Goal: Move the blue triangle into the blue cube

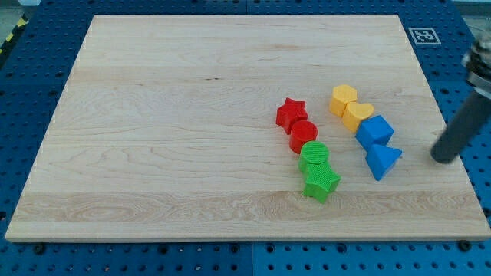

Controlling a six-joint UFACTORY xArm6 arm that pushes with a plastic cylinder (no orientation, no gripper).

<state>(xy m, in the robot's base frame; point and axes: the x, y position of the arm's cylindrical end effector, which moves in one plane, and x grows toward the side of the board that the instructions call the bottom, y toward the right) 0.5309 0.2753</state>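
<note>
The blue triangle (383, 161) lies on the wooden board at the view's right, touching the lower edge of the blue cube (374, 131), which sits just above it. My tip (443, 159) is the lower end of the dark rod at the view's far right. It stands to the right of the blue triangle, with a clear gap between them, and touches no block.
A yellow hexagon-like block (343, 100) and a yellow heart (357, 115) sit above the blue cube. A red star (291, 113), a red cylinder (303, 136), a green cylinder (314, 156) and a green star (321, 183) form a chain left of them. The board's right edge (453, 146) is near my tip.
</note>
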